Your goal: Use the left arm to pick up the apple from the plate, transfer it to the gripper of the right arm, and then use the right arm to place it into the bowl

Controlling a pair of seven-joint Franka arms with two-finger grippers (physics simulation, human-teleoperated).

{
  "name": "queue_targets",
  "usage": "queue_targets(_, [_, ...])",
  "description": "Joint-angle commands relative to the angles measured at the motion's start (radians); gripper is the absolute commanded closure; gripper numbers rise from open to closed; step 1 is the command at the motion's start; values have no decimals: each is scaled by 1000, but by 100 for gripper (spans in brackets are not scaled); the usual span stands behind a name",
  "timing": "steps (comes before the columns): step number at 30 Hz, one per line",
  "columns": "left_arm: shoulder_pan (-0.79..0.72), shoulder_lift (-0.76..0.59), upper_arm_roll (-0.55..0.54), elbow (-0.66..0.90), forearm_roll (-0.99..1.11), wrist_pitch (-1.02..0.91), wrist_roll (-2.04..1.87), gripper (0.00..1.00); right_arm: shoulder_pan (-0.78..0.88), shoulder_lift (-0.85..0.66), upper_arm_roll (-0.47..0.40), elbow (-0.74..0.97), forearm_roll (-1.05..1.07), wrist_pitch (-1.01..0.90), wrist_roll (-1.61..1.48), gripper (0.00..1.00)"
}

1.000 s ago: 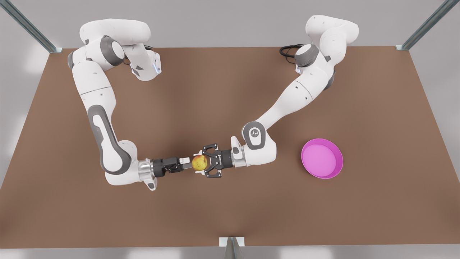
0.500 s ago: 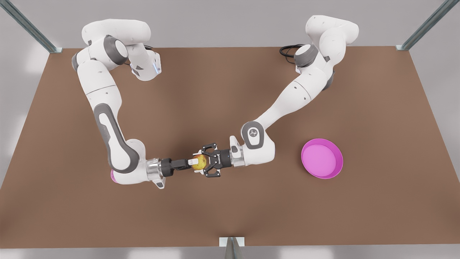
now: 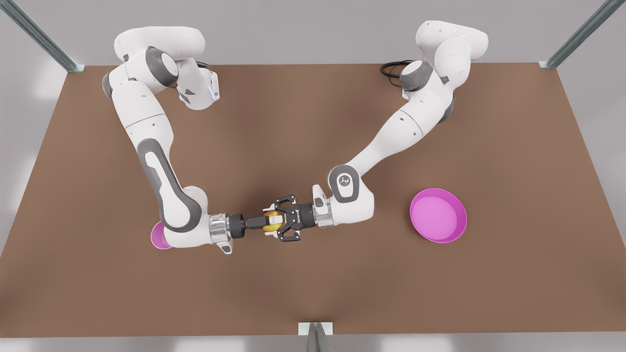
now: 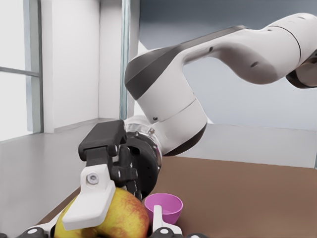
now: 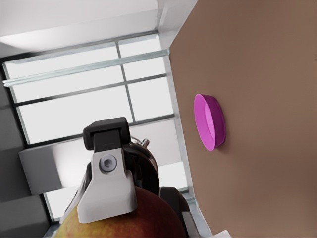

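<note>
Brown table (image 3: 313,293), grey walls, windows (image 5: 99,89). Two arms, one apple (image 3: 270,227), plate (image 3: 461,215), bowl (image 3: 157,238). Apple was midair between the dishes, clamped by left gripper (image 3: 275,222); right gripper (image 3: 263,224) met it, grip unclear.

A brown table (image 3: 313,293) with grey metal posts (image 3: 579,34); perhaps a black cable (image 3: 391,68) at its far edge.

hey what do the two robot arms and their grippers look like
Both arms are glossy white with grey joint bands. The right arm has a shiny metal wrist collar and slim black right gripper; the left gripper has black linkage fingers. Black cable coils by the left base.
</note>
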Motion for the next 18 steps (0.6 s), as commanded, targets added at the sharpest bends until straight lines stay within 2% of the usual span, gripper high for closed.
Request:
queue_targets(1, [0,-2,-1,0,0,0,23,16,0,-2,1,1,-2,6,39,31])
queue_targets(2, [-2,-2,-2,0,0,14,21,0,0,-2,1,1,-4,4,39,31])
queue_targets(7, [-2,-2,-2,0,-1,20,20,0,-11,-5,-2,3,-12,-10,41,31])
queue_targets(13, [-3,-2,-1,0,-1,20,20,0,-35,-2,-15,3,-139,-5,-17,31])
queue_targets(18, [0,-13,-1,-1,-1,20,-11,0,-37,1,-65,3,-297,16,-86,31])
